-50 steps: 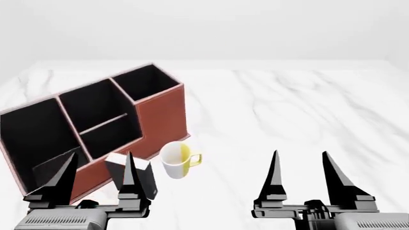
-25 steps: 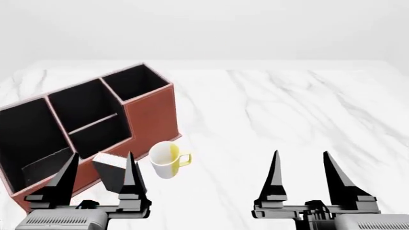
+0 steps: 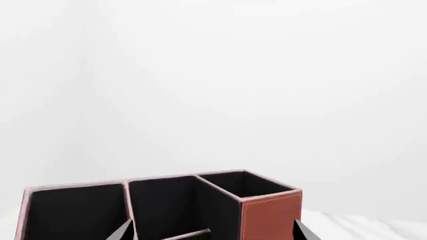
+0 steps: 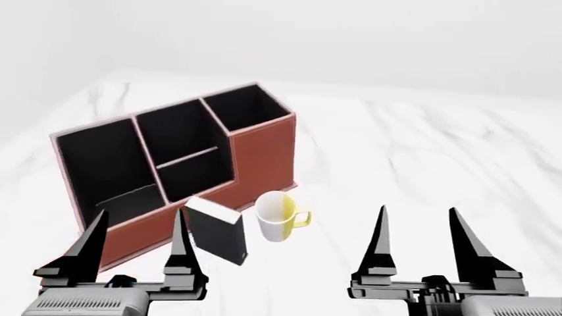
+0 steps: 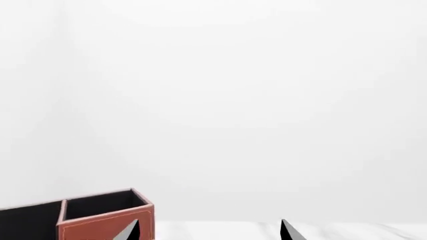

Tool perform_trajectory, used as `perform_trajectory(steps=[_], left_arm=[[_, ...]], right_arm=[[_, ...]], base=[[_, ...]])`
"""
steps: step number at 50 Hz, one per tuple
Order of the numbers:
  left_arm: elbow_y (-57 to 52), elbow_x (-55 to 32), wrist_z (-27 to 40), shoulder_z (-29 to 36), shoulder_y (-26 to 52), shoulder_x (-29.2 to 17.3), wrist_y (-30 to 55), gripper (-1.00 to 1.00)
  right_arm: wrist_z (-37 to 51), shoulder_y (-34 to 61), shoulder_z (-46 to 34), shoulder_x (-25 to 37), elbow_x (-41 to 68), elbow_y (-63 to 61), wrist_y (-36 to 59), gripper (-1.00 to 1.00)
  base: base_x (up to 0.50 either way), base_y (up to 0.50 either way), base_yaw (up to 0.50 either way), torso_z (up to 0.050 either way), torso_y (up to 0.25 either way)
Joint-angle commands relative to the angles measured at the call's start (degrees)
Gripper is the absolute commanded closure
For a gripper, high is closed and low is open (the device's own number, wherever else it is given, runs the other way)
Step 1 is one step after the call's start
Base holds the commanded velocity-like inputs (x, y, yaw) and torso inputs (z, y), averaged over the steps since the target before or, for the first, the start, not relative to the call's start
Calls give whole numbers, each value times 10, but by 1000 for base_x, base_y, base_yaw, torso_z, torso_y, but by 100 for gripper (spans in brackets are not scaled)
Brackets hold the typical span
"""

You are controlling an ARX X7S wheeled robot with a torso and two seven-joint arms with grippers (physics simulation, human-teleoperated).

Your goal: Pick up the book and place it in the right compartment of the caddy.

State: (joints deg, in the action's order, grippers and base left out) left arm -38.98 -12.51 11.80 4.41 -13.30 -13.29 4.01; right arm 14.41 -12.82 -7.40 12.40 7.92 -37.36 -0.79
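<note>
The book [image 4: 218, 230], black with white page edges, stands upright on the marble table in front of the caddy [image 4: 260, 155], just left of the mug. The right compartment [image 4: 250, 108] is the squarish black-lined one at the caddy's far right end; it also shows in the left wrist view [image 3: 243, 184] and the right wrist view [image 5: 107, 202]. My left gripper [image 4: 141, 212] is open, near the book and left of it, holding nothing. My right gripper [image 4: 418, 210] is open over bare table, well to the right of the mug. Both wrist views show the caddy and spread fingertips [image 3: 127, 229] [image 5: 285, 227].
A white-and-yellow mug [image 4: 279, 216] stands upright beside the book, its handle pointing right. The white marble table [image 4: 422, 151] stretches right and back of the caddy. The caddy's left compartments [image 4: 101, 158] are black-lined, with a low divider [image 4: 186, 157] in the middle one.
The head view has shifted: caddy, book and mug now sit further right and higher in the picture, and the whole book shows. Both grippers stay open in the same pose.
</note>
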Motion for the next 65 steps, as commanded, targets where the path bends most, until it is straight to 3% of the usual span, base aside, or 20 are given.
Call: perform_trajectory(steps=[1,65], left_arm=[[0,-1,3,3,-1,-4,-3,-100],[0,-6,23,17,0,-22,-9,-100]], right_arm=[[5,-1,-4,4,-2,-1,-1,-100],[22,2,-22,25,3,2,-7,-100]], base=[[0,0,500,0,0],[0,0,500,0,0]])
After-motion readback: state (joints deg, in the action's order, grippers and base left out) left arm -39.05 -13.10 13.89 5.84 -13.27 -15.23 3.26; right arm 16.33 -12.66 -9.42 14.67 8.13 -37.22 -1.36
